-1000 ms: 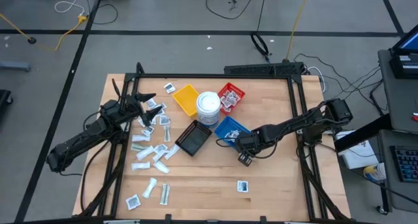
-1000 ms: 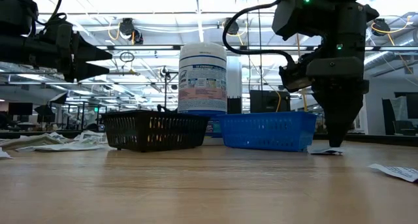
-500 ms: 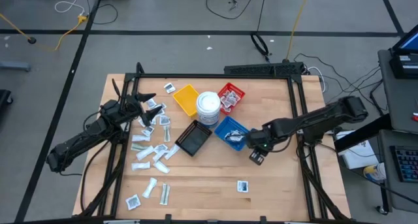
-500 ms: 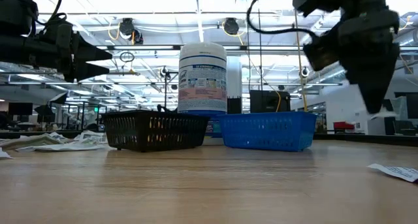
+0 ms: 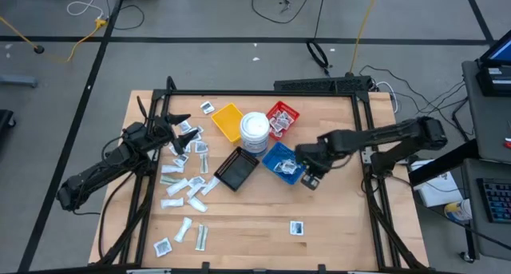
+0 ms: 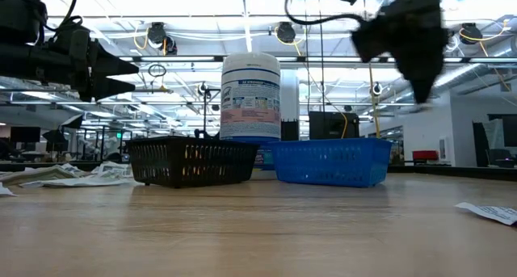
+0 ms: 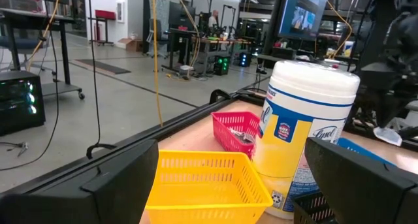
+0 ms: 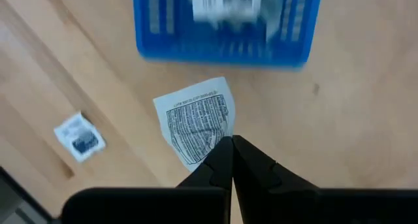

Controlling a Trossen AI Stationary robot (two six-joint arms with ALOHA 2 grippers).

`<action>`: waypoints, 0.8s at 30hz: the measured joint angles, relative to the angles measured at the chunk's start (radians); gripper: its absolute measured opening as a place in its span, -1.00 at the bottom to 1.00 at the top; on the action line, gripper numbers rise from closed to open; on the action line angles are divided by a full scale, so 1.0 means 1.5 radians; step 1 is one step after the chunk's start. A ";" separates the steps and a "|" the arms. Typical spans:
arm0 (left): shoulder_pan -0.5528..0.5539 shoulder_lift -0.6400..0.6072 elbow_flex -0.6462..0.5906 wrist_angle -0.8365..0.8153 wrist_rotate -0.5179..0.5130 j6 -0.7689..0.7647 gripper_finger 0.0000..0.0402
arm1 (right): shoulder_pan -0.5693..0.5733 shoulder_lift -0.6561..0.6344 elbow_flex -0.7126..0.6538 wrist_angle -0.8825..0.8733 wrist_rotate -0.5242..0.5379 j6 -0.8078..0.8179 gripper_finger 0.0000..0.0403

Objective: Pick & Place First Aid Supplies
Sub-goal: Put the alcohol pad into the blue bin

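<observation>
Right gripper is pinching a printed white packet by one corner, carrying it just beside the blue tray. Judgement: centre it over the blue tray before letting go; the corner hold looks slight. Blue tray is already holding packets; red tray beyond it too. Yellow tray and black tray look empty. Left gripper is waiting wide, far side of the black tray, above loose packets.

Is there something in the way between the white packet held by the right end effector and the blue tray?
Nothing visible does. The right end effector is shut on the packet and holds it in the air beside the blue tray. Only bare table top lies between them. The tray is open on top and already holds packets.
</observation>
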 joint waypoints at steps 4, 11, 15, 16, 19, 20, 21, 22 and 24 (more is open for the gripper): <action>0.000 0.000 0.000 0.000 0.000 0.000 0.95 | -0.046 0.057 0.068 -0.001 0.000 -0.070 -1.00; 0.000 0.000 0.000 0.000 0.000 0.000 0.95 | -0.095 0.136 0.146 0.009 0.019 -0.139 -1.00; 0.000 0.000 0.000 0.000 0.000 0.000 0.95 | -0.095 0.168 0.134 0.008 0.049 -0.152 -1.00; 0.000 0.000 0.000 0.000 0.000 0.000 0.95 | -0.093 0.176 0.132 0.009 0.054 -0.154 -1.00; 0.000 0.000 0.000 0.000 0.000 0.000 0.95 | -0.086 0.196 0.130 0.012 0.077 -0.165 -1.00; 0.000 0.000 0.000 0.000 0.000 0.000 0.95 | -0.083 0.201 0.130 0.015 0.084 -0.169 -1.00; 0.000 0.000 0.000 0.000 0.000 0.000 0.95 | -0.080 0.206 0.130 0.018 0.085 -0.172 -1.00; 0.000 0.000 0.000 0.000 0.000 0.000 0.95 | -0.078 0.208 0.130 0.021 0.085 -0.175 -1.00; 0.000 0.000 0.000 0.000 0.000 0.000 0.95 | -0.076 0.208 0.130 0.028 0.084 -0.177 -1.00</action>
